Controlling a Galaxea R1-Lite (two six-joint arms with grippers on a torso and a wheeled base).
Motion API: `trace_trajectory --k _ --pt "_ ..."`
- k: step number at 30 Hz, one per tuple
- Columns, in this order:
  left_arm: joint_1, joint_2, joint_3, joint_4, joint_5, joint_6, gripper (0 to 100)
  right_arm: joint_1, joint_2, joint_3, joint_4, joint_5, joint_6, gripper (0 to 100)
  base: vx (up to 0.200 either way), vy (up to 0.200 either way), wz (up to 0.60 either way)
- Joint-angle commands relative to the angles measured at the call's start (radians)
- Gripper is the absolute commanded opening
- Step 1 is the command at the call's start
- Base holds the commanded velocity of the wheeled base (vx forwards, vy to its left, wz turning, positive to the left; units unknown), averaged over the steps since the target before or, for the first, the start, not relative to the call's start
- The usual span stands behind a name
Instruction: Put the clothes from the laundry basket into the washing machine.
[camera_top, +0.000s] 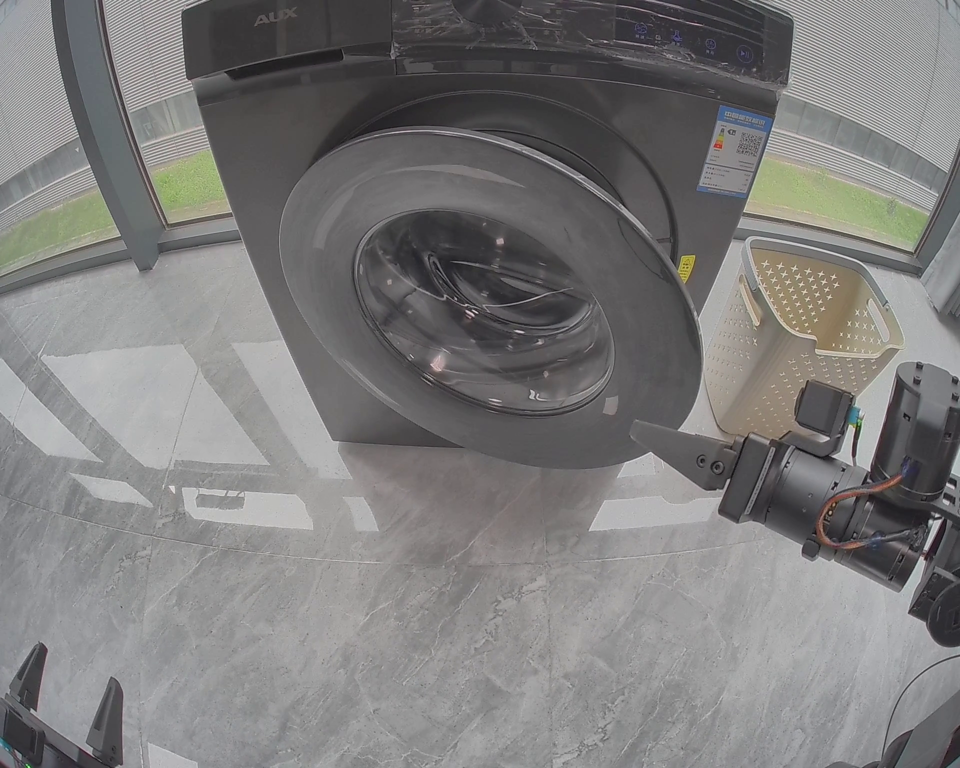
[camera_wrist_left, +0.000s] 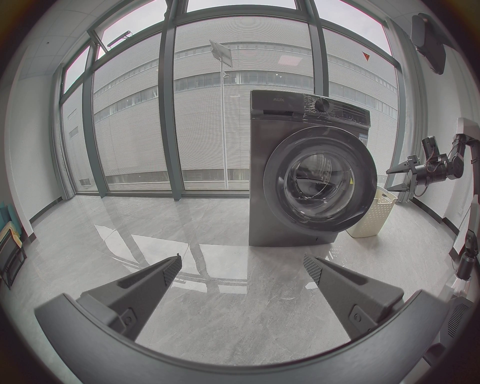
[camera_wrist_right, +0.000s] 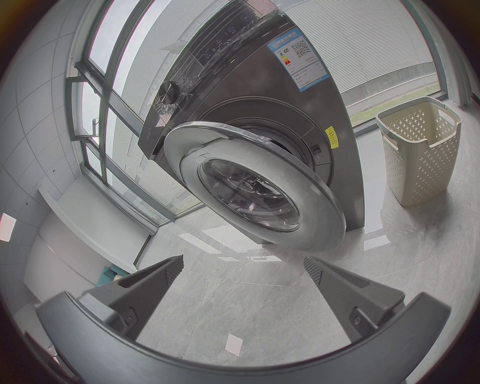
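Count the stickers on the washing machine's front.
2. A blue-and-white label sits at the front's upper corner on the laundry basket side; a small yellow sticker is below it, beside the round opening. The open door may hide others.

Washer (camera_top: 260, 150): grey front-loader standing on the floor before the windows. Door (camera_top: 640, 330): round, with a glass centre, hinged at the left and swung partly open. Basket (camera_top: 800, 330): cream perforated plastic, upright on the floor just beside the washer's right side.
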Motion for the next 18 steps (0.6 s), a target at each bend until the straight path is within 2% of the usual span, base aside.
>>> trace_trajectory --k 1,17,18 --pt "0.0 -0.014 0.018 0.0 0.0 0.0 100 -0.006 0.005 -0.024 0.0 0.001 -0.001 100 0.2 0.0 0.0" --pt "-0.002 -0.014 0.018 0.0 -0.007 -0.005 100 -0.029 0.026 -0.084 0.0 -0.004 -0.005 100 0.2 0.0 0.0" --pt "-0.002 -0.012 0.018 0.0 -0.007 -0.005 100 -0.04 0.031 -0.09 0.0 -0.005 -0.01 100 0.0 0.0 0.0"
